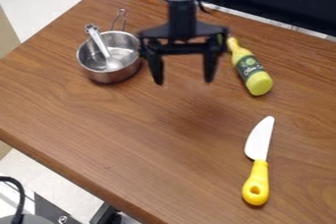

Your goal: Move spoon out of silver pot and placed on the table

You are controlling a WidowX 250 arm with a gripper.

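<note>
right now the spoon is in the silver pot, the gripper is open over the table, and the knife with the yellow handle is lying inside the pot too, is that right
Not quite: the camera view shows the knife lying on the table, away from the silver pot.

Your brown wood-grain table (131, 134) fills much of the frame. On it you have the silver pot (110, 76) at upper left, a yellow-green bottle (259, 82) lying on its side at upper right, and a yellow-handled knife (257, 169) at lower right, white blade pointing up the frame.
</note>
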